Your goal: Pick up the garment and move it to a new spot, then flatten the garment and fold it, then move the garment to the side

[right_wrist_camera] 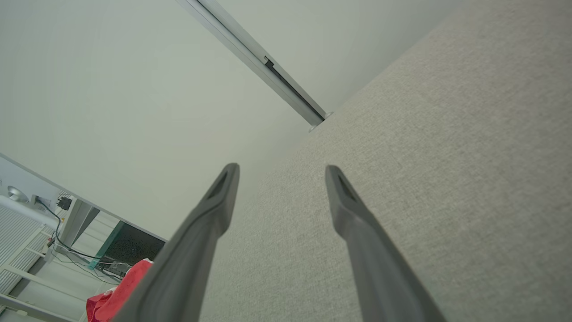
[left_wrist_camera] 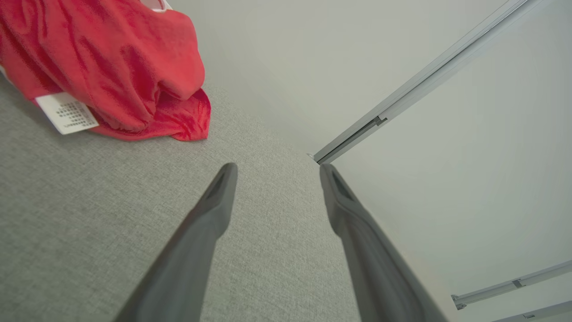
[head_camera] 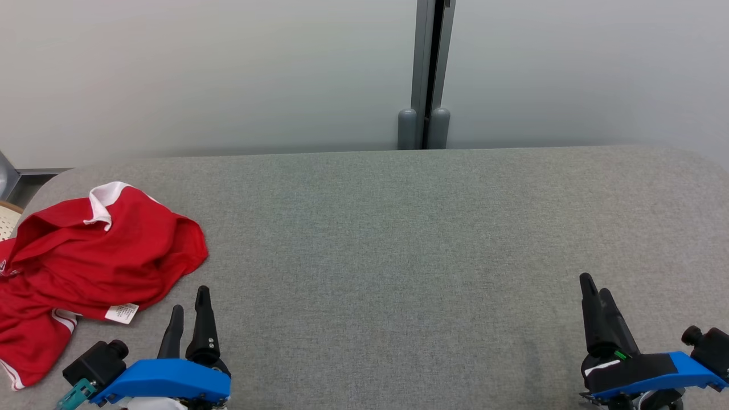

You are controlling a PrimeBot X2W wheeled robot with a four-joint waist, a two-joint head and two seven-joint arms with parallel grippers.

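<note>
Garment point(head_camera: 97, 262), red and crumpled, lies at the gray table point(head_camera: 398, 256) left edge, long axis running near-to-far, white collar point(head_camera: 105, 205) pointing away from me; my left gripper point(head_camera: 189, 298) and right gripper point(head_camera: 595, 285) hover empty, fingers apart

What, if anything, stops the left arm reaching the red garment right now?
Likely nothing, so probably yes: the left end effector sits open near the crumpled red garment, with just bare grey surface between them.
</note>
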